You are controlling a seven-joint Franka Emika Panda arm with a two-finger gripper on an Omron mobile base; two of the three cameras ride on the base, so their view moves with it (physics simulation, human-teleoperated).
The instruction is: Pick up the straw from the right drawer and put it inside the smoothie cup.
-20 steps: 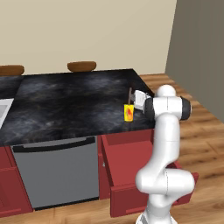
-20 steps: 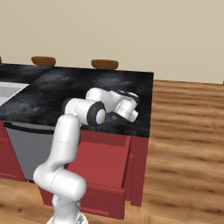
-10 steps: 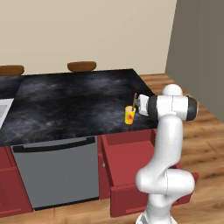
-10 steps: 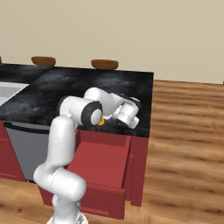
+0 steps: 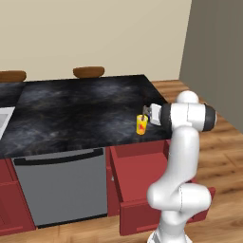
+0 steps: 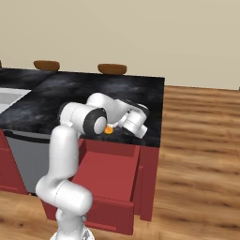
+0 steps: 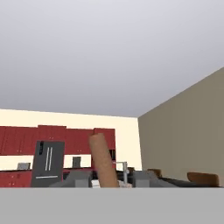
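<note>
Straw (image 7: 103, 161) stands near upright between the gripper (image 7: 112, 178) fingers; grip state unclear

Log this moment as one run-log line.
phase: straw release | gripper: beside small yellow tumbler on black counter | thin brown straw: between jaws | red drawer: open

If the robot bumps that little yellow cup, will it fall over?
Probably, yes. The smoothie cup looks small and taller than it is wide, so a sideways knock from the gripper right beside it could tip it. It also stands near the edge of the smooth black counter, above the open right drawer, so it might slide or drop in.
</note>
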